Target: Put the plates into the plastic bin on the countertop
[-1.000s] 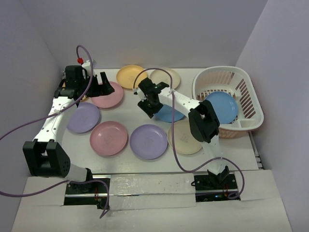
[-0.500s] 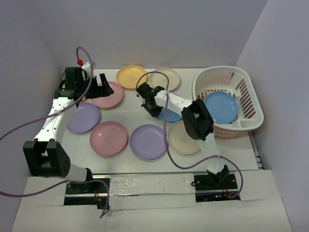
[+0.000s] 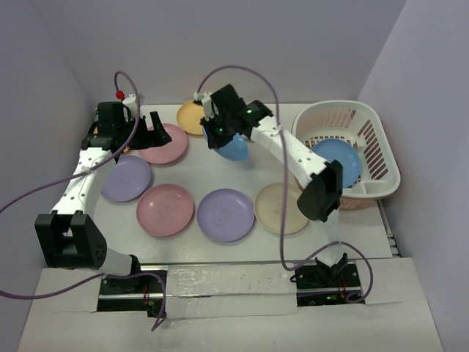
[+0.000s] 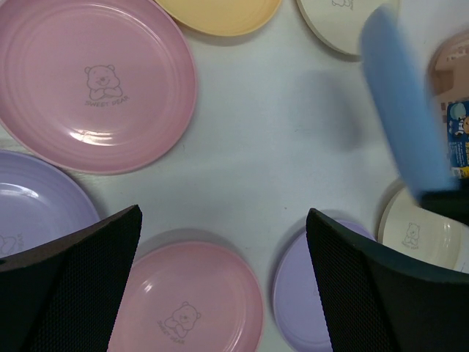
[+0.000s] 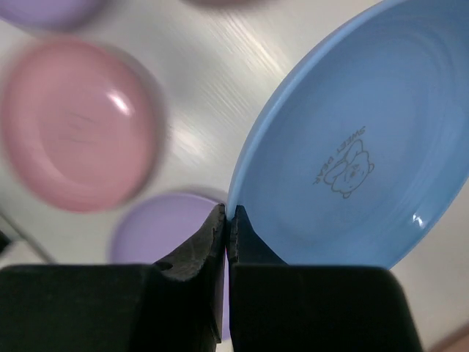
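My right gripper (image 3: pixel 222 138) is shut on the rim of a blue plate (image 3: pixel 236 149), which hangs tilted above the countertop (image 3: pixel 198 170). The right wrist view shows the jaws pinched on that blue plate (image 5: pixel 359 161) at its edge (image 5: pixel 229 220). Another blue plate (image 3: pixel 337 163) lies in the white lattice plastic bin (image 3: pixel 333 105) at the right. My left gripper (image 3: pixel 150 126) stands open above a pink plate (image 3: pixel 165 145); nothing is between its fingers (image 4: pixel 223 220). Flat on the countertop lie lavender (image 3: pixel 126 178), pink (image 3: pixel 165 209), lavender (image 3: pixel 226 214), cream (image 3: pixel 281 207) and orange-yellow (image 3: pixel 189 116) plates.
Lavender walls close in the white countertop on the left, back and right. The right arm reaches across the middle toward the back, and its cable loops above the orange-yellow plate. In the left wrist view a cream plate (image 4: pixel 344 22) lies at the back.
The right gripper closed on the blue plate's rim and lifted it up and back off the countertop. The left arm has not moved.
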You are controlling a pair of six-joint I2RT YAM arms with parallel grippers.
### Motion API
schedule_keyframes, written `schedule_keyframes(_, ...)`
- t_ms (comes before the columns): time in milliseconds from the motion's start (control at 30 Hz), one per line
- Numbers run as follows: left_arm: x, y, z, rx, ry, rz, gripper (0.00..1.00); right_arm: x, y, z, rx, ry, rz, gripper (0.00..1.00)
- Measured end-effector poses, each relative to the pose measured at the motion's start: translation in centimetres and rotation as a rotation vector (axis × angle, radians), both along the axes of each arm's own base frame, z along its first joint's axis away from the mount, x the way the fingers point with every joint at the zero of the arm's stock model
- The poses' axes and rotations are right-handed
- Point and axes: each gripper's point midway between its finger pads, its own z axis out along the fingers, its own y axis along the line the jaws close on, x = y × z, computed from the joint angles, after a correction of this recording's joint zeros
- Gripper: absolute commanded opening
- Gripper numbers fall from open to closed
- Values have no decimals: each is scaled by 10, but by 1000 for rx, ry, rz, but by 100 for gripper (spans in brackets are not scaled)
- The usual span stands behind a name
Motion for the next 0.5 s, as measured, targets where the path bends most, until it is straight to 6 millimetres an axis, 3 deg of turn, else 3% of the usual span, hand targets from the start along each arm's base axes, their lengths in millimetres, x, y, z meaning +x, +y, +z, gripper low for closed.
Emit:
schedule_keyframes(67, 0, 0, 1, 0, -1, 1, 99, -7, 7, 60, 134, -74, 41, 0)
schedule_keyframes(133, -1, 0, 2, -1, -4, 1, 99, -22, -2, 120, 249, -148, 69, 0)
schedule_keyframes(200, -1, 0, 4, -2, -10, 2, 99, -33, -27, 176, 337, -245, 56, 0)
schedule_keyframes(300, -2, 0, 7, -3, -17, 2, 99, -31, -84, 236, 382, -407, -57, 0)
schedule_keyframes(400, -2, 0, 7, -4, -17, 3, 99, -22, -158, 261, 343, -528, -256, 0)
schedule_keyframes(500, -2, 0, 7, -8, -15, 6, 99, -13, -228, 255, 259, -576, -454, 0)
